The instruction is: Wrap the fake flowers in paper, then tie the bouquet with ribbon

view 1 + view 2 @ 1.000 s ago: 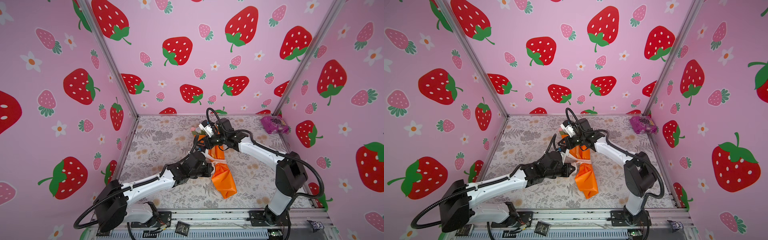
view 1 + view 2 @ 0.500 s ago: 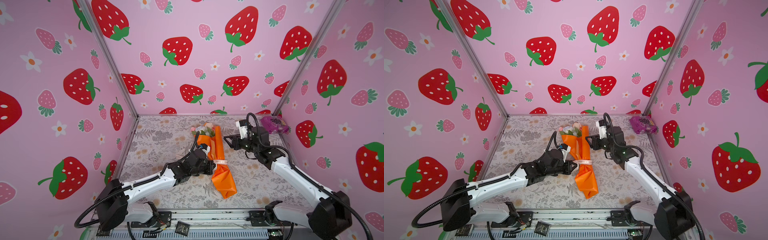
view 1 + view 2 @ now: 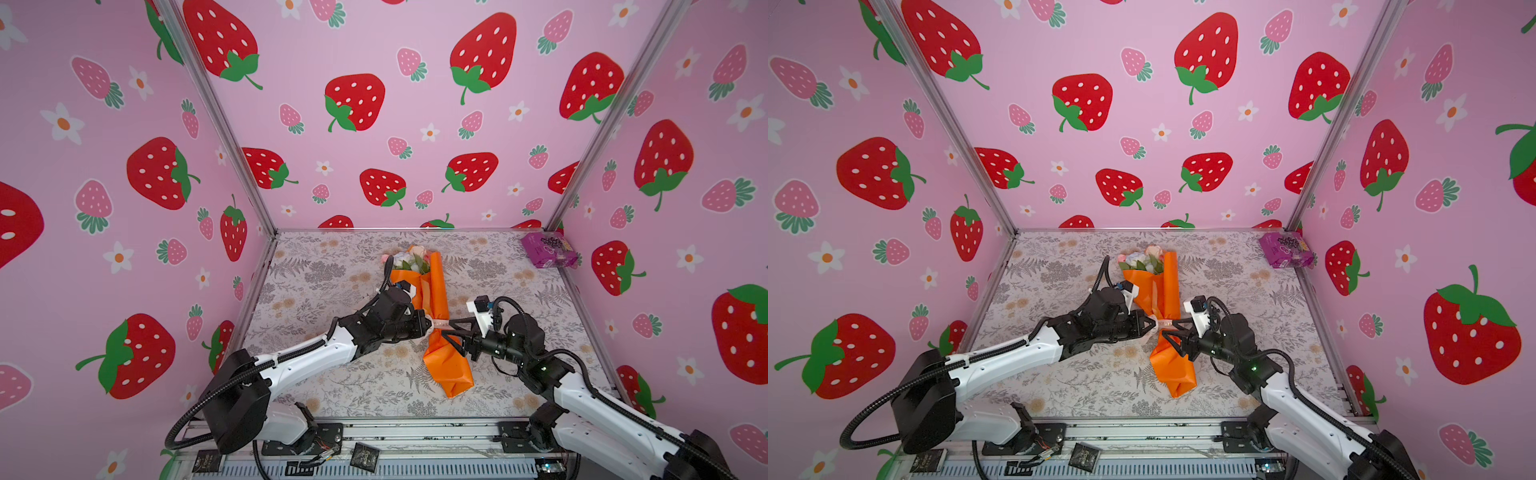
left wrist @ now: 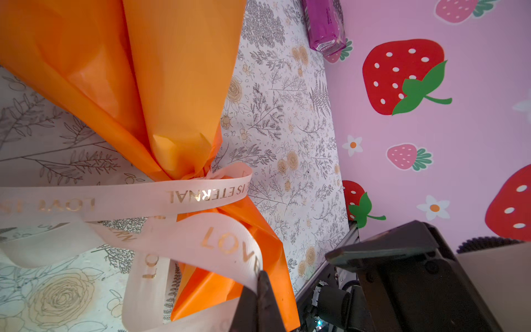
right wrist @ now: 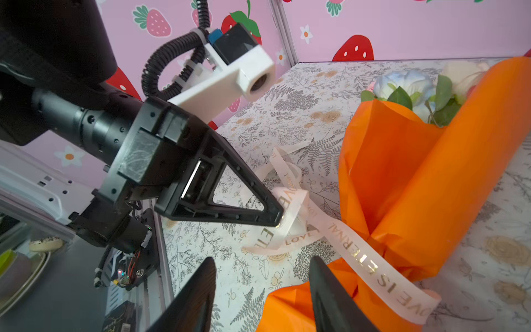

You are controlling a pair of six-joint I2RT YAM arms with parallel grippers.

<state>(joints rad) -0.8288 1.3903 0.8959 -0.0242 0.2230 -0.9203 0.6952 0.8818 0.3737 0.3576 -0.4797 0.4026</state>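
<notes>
Watching both top views, I am seeing the bouquet [image 3: 436,291] [image 3: 1167,291] lying near the middle of the table [image 3: 332,382], its flower heads pointing to 12 o'clock and its orange paper tail pointing to 6 o'clock. A pale ribbon [image 4: 201,195] [image 5: 359,247] with gold lettering is cinching the paper at the waist, and its loose ends are trailing onto the table at the bouquet's 9 o'clock side. The left gripper [image 3: 428,326] [image 3: 1152,324] is sitting at that 9 o'clock side with its jaws pressed together, and in both wrist views I am seeing them pinching one strand of the ribbon. The right gripper [image 3: 449,329] [image 3: 1168,327] is hovering at the waist's 3 o'clock side with its jaws spread apart and gripping nothing; in its own wrist view the ribbon is running just beyond one finger [image 5: 324,287]. A purple packet [image 3: 548,249] is lying in the far corner at about 1 o'clock, well apart from the bouquet.
</notes>
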